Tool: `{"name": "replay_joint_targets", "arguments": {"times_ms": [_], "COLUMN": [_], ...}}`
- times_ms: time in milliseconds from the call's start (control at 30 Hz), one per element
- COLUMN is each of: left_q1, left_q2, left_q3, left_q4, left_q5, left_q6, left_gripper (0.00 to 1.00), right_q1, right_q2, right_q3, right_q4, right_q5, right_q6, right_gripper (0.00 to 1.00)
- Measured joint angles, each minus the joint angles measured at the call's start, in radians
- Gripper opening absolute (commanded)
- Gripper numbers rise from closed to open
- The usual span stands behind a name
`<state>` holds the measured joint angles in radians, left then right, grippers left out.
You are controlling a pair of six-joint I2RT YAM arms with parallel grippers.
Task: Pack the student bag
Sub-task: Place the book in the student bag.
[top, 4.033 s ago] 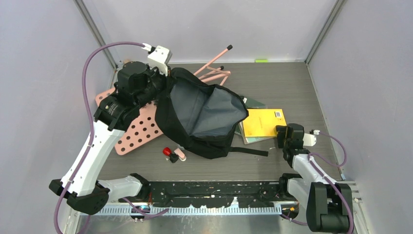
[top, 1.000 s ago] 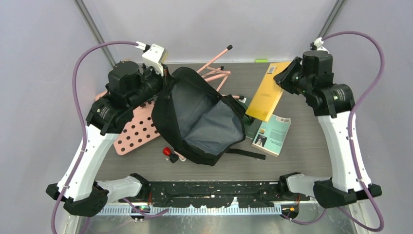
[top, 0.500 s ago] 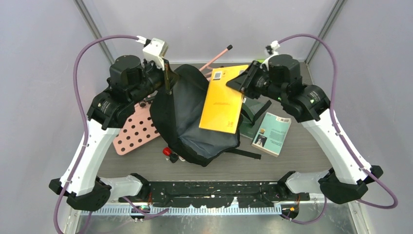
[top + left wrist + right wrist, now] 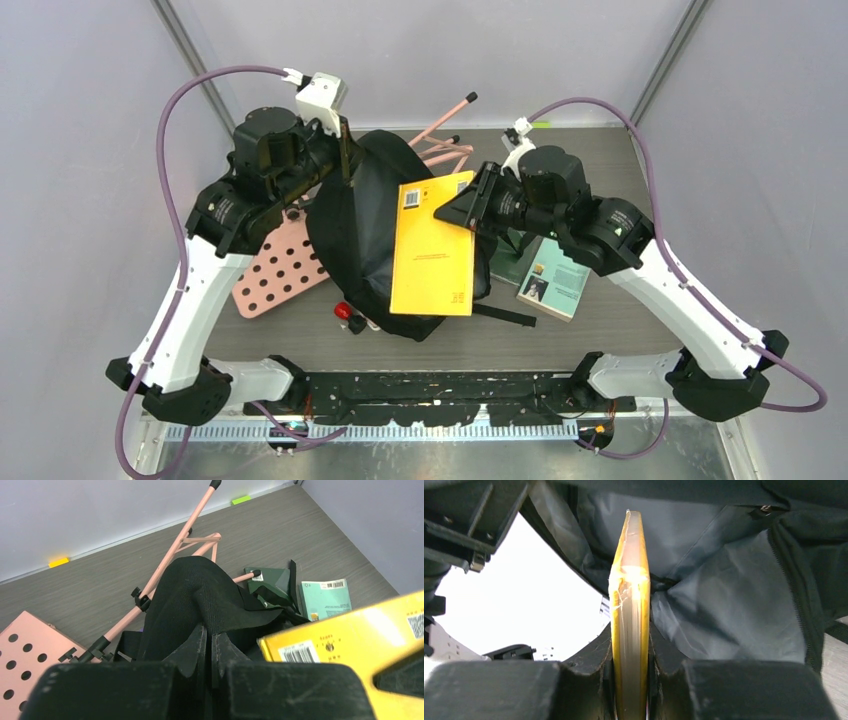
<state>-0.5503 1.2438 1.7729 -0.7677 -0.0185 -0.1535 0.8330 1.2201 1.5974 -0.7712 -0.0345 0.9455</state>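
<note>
The student bag (image 4: pixel 352 232) is a large black backpack with a grey lining, open at the table's middle. My left gripper (image 4: pixel 343 160) is shut on the bag's upper rim and holds it up; the fabric (image 4: pixel 200 595) bunches between my fingers. My right gripper (image 4: pixel 462 208) is shut on a yellow book (image 4: pixel 432 260) and holds it over the bag's opening. In the right wrist view the book (image 4: pixel 630 605) stands edge-on between my fingers, with the grey lining (image 4: pixel 724 600) behind it.
A pink perforated board (image 4: pixel 285 265) lies left of the bag, with pink tubes (image 4: pixel 440 125) behind. A teal book (image 4: pixel 560 280) and a dark green book (image 4: pixel 270 580) lie right of the bag. A small red and pink item (image 4: pixel 352 316) sits at the bag's front.
My right arm has lifted the yellow book off the table, swung it left and brought it over the bag's opening. My left gripper still holds the bag's rim.
</note>
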Motion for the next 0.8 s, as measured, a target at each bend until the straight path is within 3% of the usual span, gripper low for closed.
{"name": "replay_joint_targets", "arguments": {"times_ms": [267, 567, 800], "left_q1": [0.0, 0.0, 0.0], "left_q2": [0.006, 0.0, -0.003], "left_q3": [0.005, 0.005, -0.003], "left_q4": [0.0, 0.005, 0.01], "left_q5": [-0.007, 0.046, 0.077], "left_q6": [0.0, 0.0, -0.005], "left_gripper": [0.0, 0.0, 0.0], "right_q1": [0.073, 0.079, 0.085], "right_q2": [0.018, 0.096, 0.307], "right_q3": [-0.015, -0.02, 0.169], "right_q4": [0.004, -0.002, -0.15], "right_q5": [0.018, 0.281, 0.412], "right_q6": [0.013, 0.133, 0.269], "right_gripper": [0.0, 0.0, 0.0]}}
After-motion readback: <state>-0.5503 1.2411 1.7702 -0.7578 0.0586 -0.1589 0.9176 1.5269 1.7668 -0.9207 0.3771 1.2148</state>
